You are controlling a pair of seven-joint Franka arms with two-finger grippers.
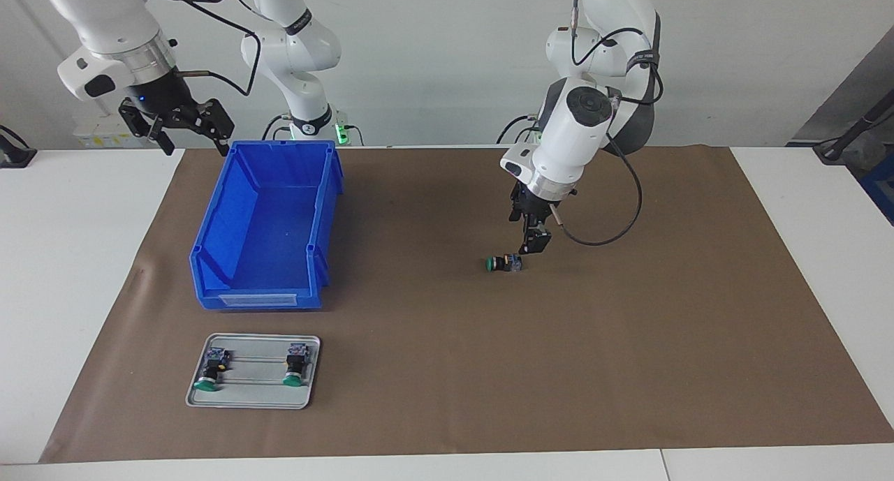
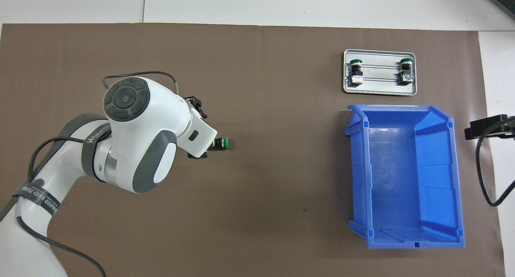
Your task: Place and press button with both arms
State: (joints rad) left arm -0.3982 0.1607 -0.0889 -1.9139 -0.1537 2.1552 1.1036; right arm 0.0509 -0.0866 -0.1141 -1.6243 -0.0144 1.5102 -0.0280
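The left gripper [image 1: 532,247] is hanging over the brown mat [image 1: 628,341], tips pointing down, and the button [image 1: 503,263] is lying on its side on the mat beside and below those tips, green cap pointing toward the right arm's end of the table. The facing view is hiding the height: the jaws are apart, though contact between the fingertips and the button cannot be told. The overhead view is hiding most of that, with the left arm's big white wrist covering the fingers, so only the green cap and a bit of black body with a yellow spot are peeking out past the gripper. Over at the right arm's end, the right gripper [image 1: 183,123] is waiting up in the air with its fingers spread wide, holding nothing, beside the blue bin [image 1: 265,223]; the overhead view is catching only a black sliver of it at the frame's edge. The bin's open interior is showing best from overhead. Farther from the robots than the bin, the grey tray [image 1: 253,396] is carrying two more buttons, the one with yellow on it [image 1: 211,369] and its neighbour [image 1: 295,364], well apart from either gripper
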